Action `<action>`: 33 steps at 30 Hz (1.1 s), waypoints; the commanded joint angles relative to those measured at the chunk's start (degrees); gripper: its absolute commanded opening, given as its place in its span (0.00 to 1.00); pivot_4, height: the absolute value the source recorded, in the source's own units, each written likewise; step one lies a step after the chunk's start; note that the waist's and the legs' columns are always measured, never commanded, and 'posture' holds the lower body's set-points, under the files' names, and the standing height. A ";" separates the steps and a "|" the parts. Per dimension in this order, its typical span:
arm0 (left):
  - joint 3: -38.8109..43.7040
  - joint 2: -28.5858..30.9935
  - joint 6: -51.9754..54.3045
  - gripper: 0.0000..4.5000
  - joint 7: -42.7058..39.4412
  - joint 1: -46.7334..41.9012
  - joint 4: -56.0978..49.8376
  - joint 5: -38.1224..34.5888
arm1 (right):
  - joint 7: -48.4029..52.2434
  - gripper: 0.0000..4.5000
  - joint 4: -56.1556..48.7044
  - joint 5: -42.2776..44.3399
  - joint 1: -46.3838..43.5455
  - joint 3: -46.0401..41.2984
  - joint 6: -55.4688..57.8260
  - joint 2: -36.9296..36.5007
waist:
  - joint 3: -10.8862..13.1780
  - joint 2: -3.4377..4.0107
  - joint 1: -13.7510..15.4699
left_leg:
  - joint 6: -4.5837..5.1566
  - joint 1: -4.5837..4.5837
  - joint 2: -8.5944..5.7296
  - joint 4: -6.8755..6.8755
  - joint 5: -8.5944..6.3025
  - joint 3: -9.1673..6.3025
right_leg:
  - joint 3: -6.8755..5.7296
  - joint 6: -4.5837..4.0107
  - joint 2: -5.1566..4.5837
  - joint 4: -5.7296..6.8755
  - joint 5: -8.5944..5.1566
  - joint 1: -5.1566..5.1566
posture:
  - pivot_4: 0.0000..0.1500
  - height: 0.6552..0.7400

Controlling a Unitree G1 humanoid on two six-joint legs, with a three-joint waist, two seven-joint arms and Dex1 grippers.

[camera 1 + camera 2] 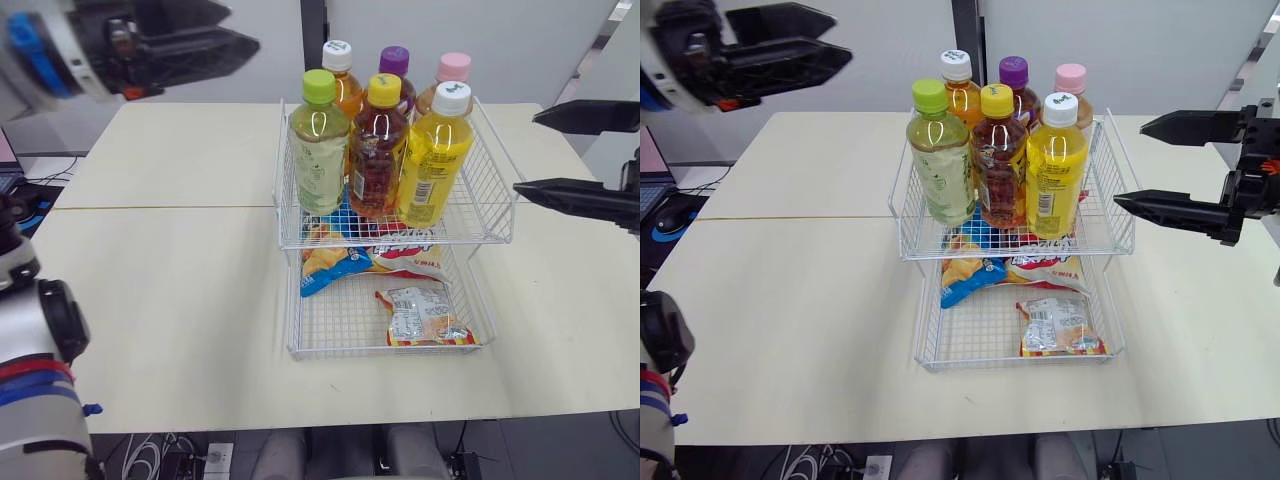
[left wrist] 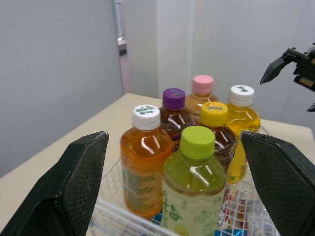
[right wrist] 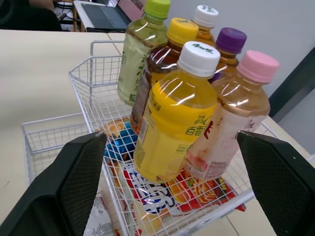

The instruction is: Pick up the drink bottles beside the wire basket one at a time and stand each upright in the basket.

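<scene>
snack packets (image 1: 425, 315) in lower tier of wire basket (image 1: 400, 243); six drink bottles (image 1: 378, 150) upright in upper tier. left gripper (image 1: 240, 28) far left, right gripper (image 1: 525, 152) right of basket, fingers spread, empty.

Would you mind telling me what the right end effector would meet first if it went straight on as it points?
Probably the yellow bottle, centred ahead of the open right end effector; the basket wall may come first if it travels low.
</scene>
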 commanded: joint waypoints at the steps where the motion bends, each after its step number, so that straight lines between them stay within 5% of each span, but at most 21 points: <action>1: 2.80 4.44 -4.78 0.99 1.52 4.31 -1.98 4.07 | -1.71 1.00 0.98 -2.45 -0.40 -3.53 -3.88 0.73 | 0.00 0.00 -0.03 | 0.00 0.00 0.01 0.00 0.00 0.00 | 0.00 0.00 0.01 0.00 0.00 0.00 | 1.00 1.00; 7: 8.43 8.78 -13.07 0.99 5.99 19.79 -3.10 11.23 | -0.98 1.00 3.96 -7.02 5.12 -8.33 -9.27 3.25 | 0.00 0.00 0.14 | 0.00 0.00 0.02 0.01 0.00 0.05 | 0.03 -0.01 0.00 0.01 0.00 0.00 | 1.00 1.00; 13: 17.54 6.76 -17.67 0.99 9.29 35.85 -3.82 13.96 | 2.53 1.00 8.29 -11.26 12.11 -12.59 -13.81 3.20 | -0.01 0.01 0.25 | 0.01 0.01 0.03 -0.02 0.00 0.06 | 0.05 -0.01 -0.02 -0.01 0.01 0.00 | 1.00 1.00; 21: 23.22 -2.97 -23.82 0.99 17.82 51.42 -9.10 16.15 | 0.61 1.00 16.48 -22.22 15.67 -9.14 -27.25 6.82 | -0.04 0.00 0.23 | 0.00 0.17 0.05 -0.01 -0.01 0.10 | 0.10 -0.02 -0.04 0.01 0.02 0.13 | 1.00 1.00; 33: 18.98 -16.05 -32.58 0.99 31.53 59.28 -13.28 23.08 | -1.61 1.00 32.52 -33.46 23.39 -5.09 -43.54 13.22 | -0.08 -0.03 0.34 | 0.00 0.47 0.06 -0.06 0.00 0.14 | 0.15 -0.02 -0.03 0.02 0.03 0.39 | 1.00 1.00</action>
